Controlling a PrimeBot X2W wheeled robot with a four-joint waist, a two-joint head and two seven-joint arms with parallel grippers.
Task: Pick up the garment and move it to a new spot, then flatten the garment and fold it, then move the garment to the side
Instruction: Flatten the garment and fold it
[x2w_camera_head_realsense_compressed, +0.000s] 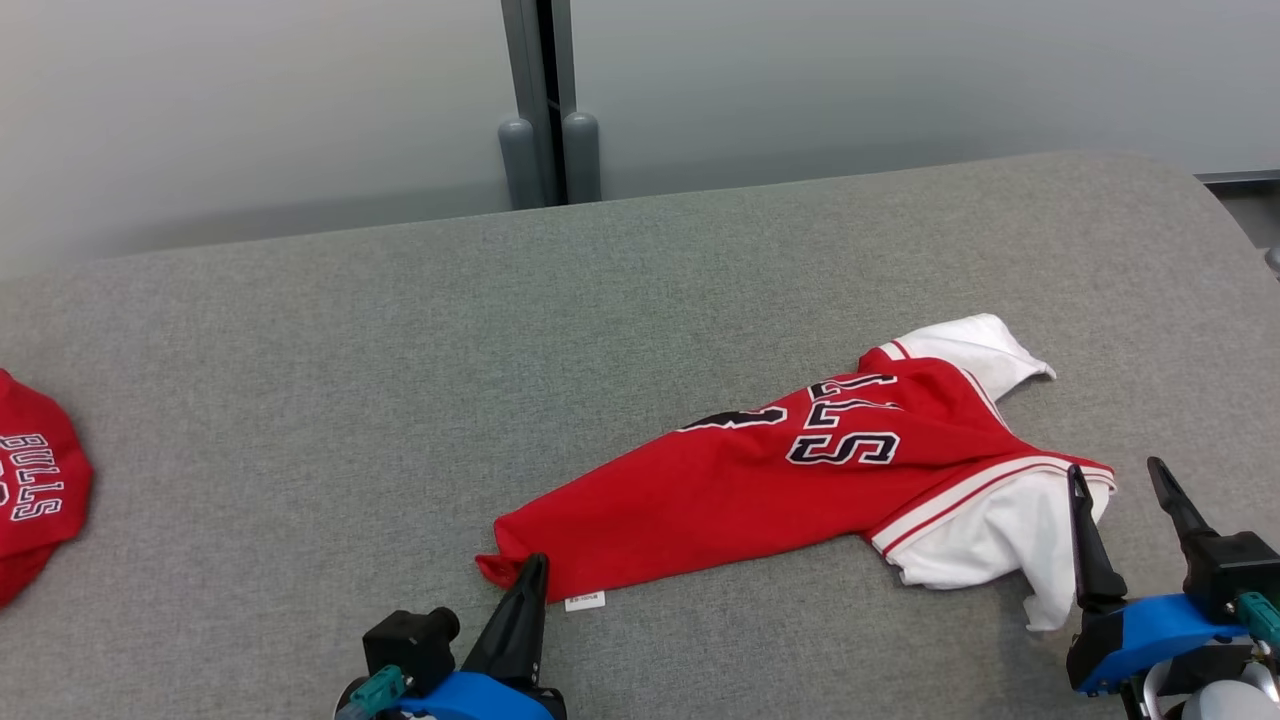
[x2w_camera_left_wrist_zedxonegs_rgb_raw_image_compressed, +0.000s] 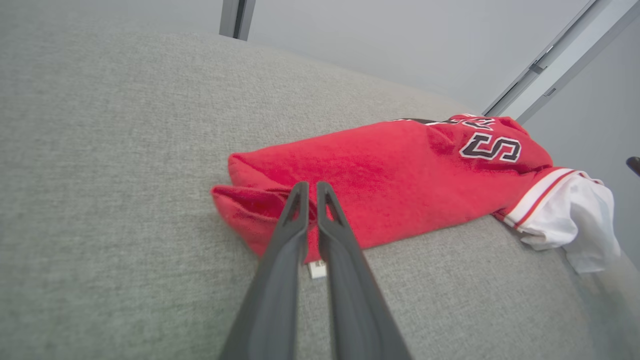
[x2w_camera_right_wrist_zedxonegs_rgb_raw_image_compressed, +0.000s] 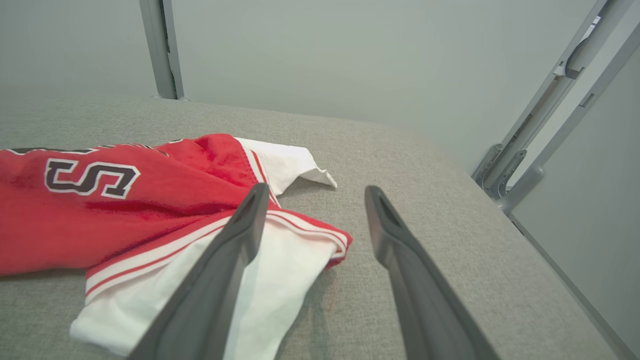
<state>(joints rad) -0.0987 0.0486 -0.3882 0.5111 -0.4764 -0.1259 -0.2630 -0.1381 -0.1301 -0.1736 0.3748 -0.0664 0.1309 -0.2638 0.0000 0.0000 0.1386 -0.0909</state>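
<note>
While the red-and-white garment (x2w_camera_head_realsense_compressed: 760, 480) lies crumpled right of centre on the grey table (x2w_camera_head_realsense_compressed: 400, 350), the left gripper (x2w_camera_left_wrist_zedxonegs_rgb_raw_image_compressed: 312, 186), fingers nearly together, sits at its red hem corner, any pinch impossible to tell; the right gripper (x2w_camera_right_wrist_zedxonegs_rgb_raw_image_compressed: 315, 190) gapes wide, one finger over the white sleeve.
</note>
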